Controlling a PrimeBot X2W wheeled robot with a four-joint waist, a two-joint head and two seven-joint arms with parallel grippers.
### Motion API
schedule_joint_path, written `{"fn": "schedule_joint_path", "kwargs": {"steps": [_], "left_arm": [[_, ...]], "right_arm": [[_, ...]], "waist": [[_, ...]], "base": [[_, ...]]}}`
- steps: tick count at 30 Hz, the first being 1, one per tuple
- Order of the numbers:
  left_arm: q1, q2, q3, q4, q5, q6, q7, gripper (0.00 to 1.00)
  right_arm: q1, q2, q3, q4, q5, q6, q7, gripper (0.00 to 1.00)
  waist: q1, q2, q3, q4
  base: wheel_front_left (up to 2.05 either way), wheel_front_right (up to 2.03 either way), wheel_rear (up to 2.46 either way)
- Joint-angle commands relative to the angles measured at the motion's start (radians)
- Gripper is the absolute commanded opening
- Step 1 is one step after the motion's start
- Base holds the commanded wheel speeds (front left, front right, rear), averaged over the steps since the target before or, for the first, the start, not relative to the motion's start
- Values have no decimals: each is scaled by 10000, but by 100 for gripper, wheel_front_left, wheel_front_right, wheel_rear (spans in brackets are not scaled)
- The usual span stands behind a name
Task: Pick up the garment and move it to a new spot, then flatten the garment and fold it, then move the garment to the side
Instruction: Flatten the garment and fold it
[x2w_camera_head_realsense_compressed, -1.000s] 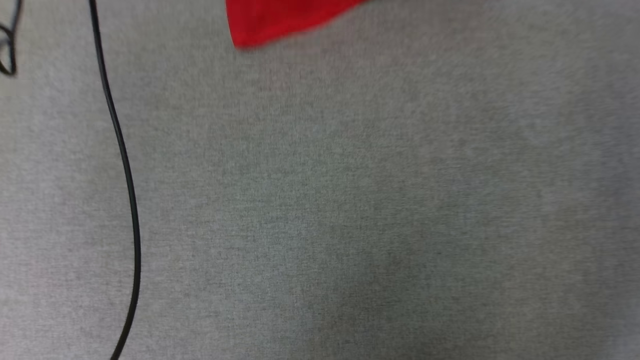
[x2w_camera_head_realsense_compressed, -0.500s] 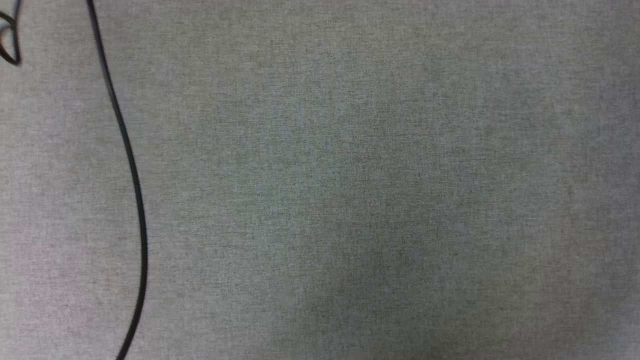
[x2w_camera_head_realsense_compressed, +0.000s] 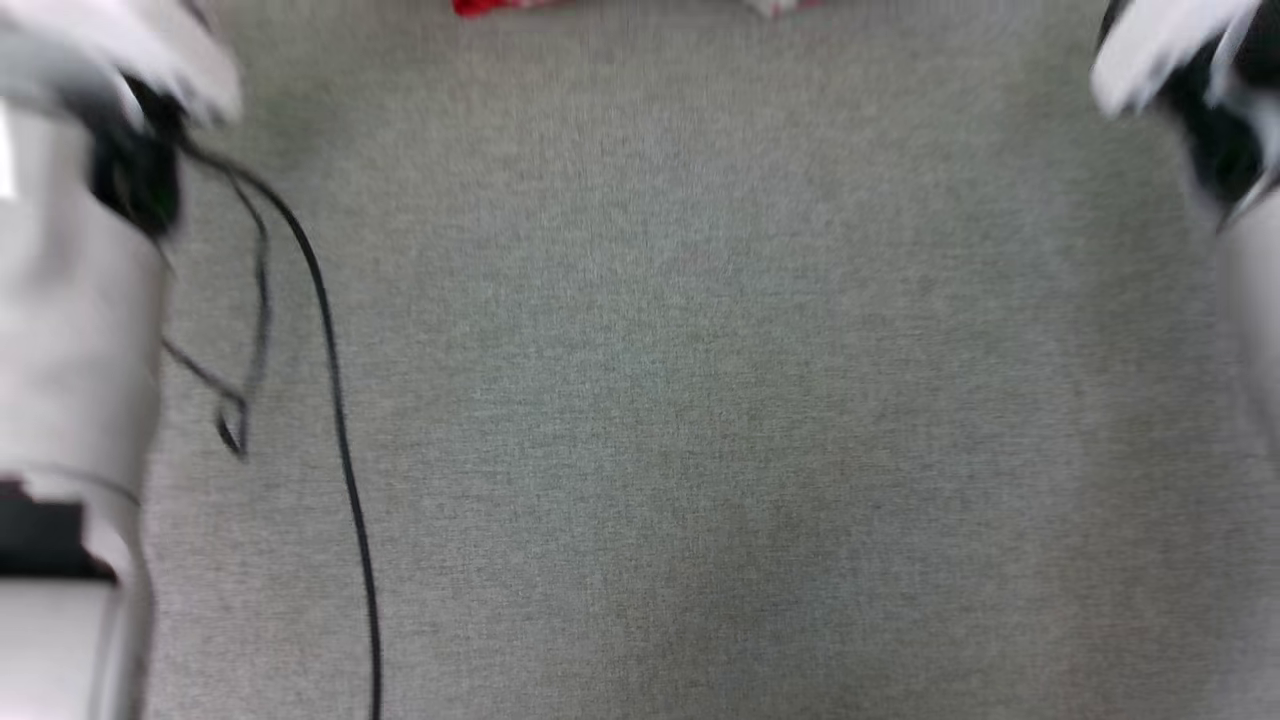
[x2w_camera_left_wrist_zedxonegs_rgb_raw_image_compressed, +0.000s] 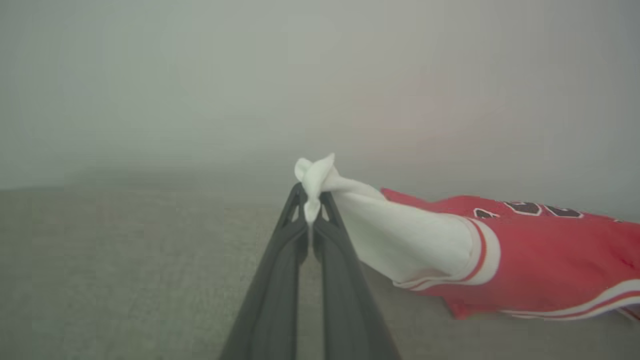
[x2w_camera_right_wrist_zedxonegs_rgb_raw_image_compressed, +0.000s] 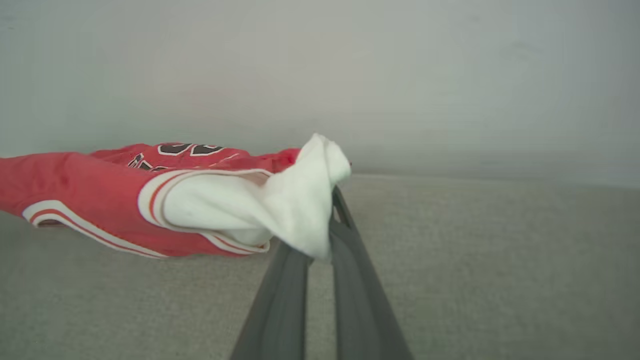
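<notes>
The garment (x2w_camera_left_wrist_zedxonegs_rgb_raw_image_compressed: 540, 250) is a red jersey with white sleeves and striped trim, stretched between my two grippers just above the grey surface. My left gripper (x2w_camera_left_wrist_zedxonegs_rgb_raw_image_compressed: 311, 197) is shut on the bunched tip of one white sleeve (x2w_camera_left_wrist_zedxonegs_rgb_raw_image_compressed: 400, 235). In the right wrist view, my right gripper (x2w_camera_right_wrist_zedxonegs_rgb_raw_image_compressed: 327, 210) is shut on the other white sleeve (x2w_camera_right_wrist_zedxonegs_rgb_raw_image_compressed: 295, 205), with the garment's red body (x2w_camera_right_wrist_zedxonegs_rgb_raw_image_compressed: 90, 190) trailing to the left. Black lettering shows on the upper face. A thin red sliver of the garment (x2w_camera_head_realsense_compressed: 495, 6) reaches the head view's top edge.
A grey fabric surface (x2w_camera_head_realsense_compressed: 700, 400) spreads across the head view. A black cable (x2w_camera_head_realsense_compressed: 340, 420) curves down its left part, beside my pale left forearm (x2w_camera_head_realsense_compressed: 70, 400). My right arm (x2w_camera_head_realsense_compressed: 1200, 100) is blurred at the top right. A pale wall (x2w_camera_left_wrist_zedxonegs_rgb_raw_image_compressed: 200, 75) stands behind.
The head view has shifted. The garment's red corner left the top edge, and only a sliver is back. Both forearms have come into that view at the sides, blurred by motion.
</notes>
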Motion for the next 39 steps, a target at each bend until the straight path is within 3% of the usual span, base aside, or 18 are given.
{"fn": "schedule_joint_path", "kwargs": {"steps": [1, 5, 10, 19, 28, 39], "left_arm": [[488, -96, -24, 80, -123, -46, -99, 0], [2088, -290, 2, 114, -673, -62, -331, 0], [4057, -120, 7, -353, -1004, -67, -457, 0], [7705, 262, 901, -2317, -844, 70, -476, 0], [11139, 306, 1556, -4602, -830, 837, -415, 0], [14240, 470, 1440, -7687, -747, 1966, 537, 0]], "right_arm": [[466, -47, 67, 94, 205, -12, -129, 0], [2037, -113, 309, 277, 864, -11, -547, 0], [3892, -291, 613, 108, 1588, -12, -863, 0], [6733, -744, 945, -739, 2113, -15, -846, 0], [9441, -963, 206, -1842, 1923, -17, -423, 0], [12891, -331, -1994, -4324, 945, -18, 1036, 0]], "waist": [[-1, 0, -599, -6], [-1, 0, -1542, 46], [-1, 0, -2744, 25], [-1, 0, -4430, -114], [-1, 0, -5374, -25], [-1, 0, -5607, 223]], "base": [[0, 0, 0], [0, 0, 0], [0, 0, 0], [0, 0, 0], [0, 0, 0], [0, 0, 0]]}}
